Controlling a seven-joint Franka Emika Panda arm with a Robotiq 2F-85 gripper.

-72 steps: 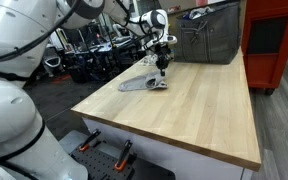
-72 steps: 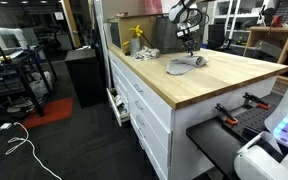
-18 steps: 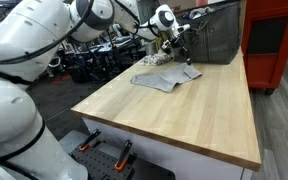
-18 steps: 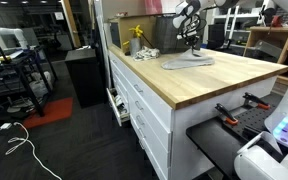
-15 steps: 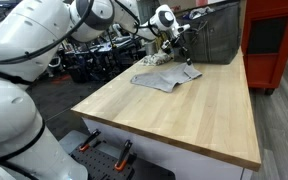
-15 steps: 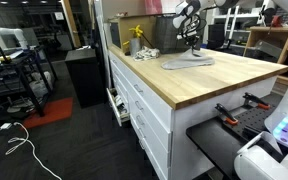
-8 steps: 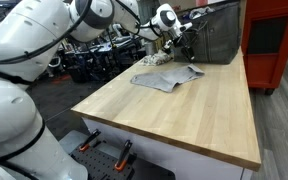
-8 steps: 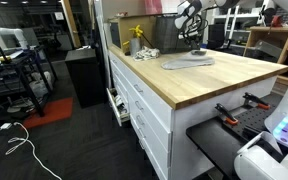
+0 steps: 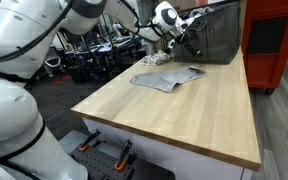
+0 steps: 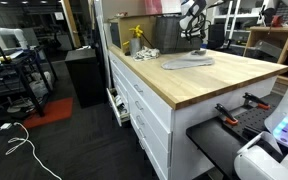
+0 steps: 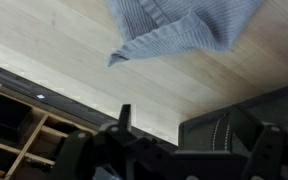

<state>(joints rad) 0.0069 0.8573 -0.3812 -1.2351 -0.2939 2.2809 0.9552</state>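
The fingers [image 11: 124, 118] are standing spread wide, gripping nothing and hovering well above table height, past the far end of the crumpled grey knitted cloth [image 9: 166, 78]. The cloth is lying flat on the pale wooden tabletop [image 9: 184, 115] near its far edge. A large grey fabric bin [image 9: 219, 35] is sitting along that edge, close behind the fingers.

A wooden desk [image 9: 194, 120] over white drawers [image 10: 149, 105], grey floor [image 10: 54, 150], a red cabinet [image 9: 274, 35] beyond; perhaps wooden shelving [image 10: 274, 42] at the back.
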